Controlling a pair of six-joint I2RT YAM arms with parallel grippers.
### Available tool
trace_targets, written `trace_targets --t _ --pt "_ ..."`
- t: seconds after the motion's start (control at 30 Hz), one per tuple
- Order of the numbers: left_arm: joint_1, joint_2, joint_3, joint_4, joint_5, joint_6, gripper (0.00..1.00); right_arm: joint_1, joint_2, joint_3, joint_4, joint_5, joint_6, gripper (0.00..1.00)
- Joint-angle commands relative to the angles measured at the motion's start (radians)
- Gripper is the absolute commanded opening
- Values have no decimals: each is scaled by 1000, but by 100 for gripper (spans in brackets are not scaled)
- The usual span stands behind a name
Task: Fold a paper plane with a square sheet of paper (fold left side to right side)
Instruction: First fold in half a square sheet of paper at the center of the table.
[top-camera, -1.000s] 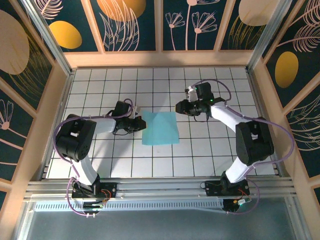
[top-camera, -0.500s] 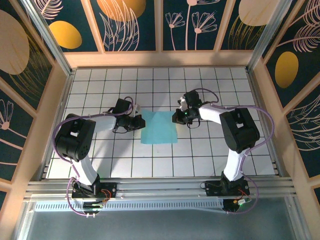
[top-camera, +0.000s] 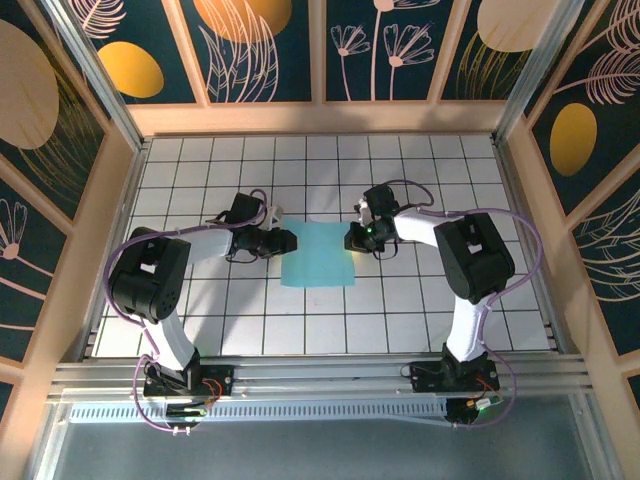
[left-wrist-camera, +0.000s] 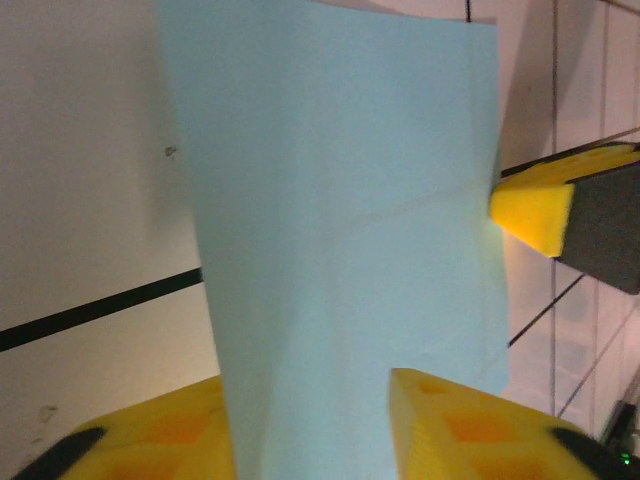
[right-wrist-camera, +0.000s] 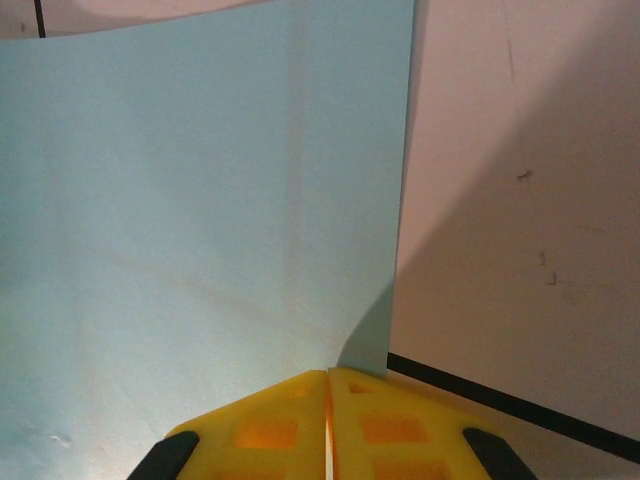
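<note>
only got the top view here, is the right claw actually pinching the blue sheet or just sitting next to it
Observer: In the right wrist view the right claw has its yellow fingers pressed together on the edge of the square sheet of paper. It looks pinched.
Operator: and the left one
Observer: In its own wrist view the left claw is open, its jaws standing apart with the sheet's near edge between them.
Operator: paper lying flat?
Observer: No. Beside the right claw the sheet's edge is raised and throws a shadow on the white tiled table.
</note>
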Motion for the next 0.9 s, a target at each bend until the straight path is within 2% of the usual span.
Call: trace_targets --t 0.0,0.1,0.2,0.43,0.67,0.87 --pt "-7 -33 5 51 76 -49 47 9 35 -5 -61 59 1 10" --pt "-17 -49 -1 103 111 -89 56 10 36 -4 -57 59 2 10" --pt "-34 -50 2 156 142 -133 60 12 36 -2 -56 59 2 10" --pt "-93 27 53 204 158 -166 62 15 26 -8 -31 38 11 10" --pt "-125 77 102 231 152 -185 56 16 -1 -29 15 1 23 10" --pt "-131 108 109 230 133 -183 37 15 -23 -44 51 -18 37 10"
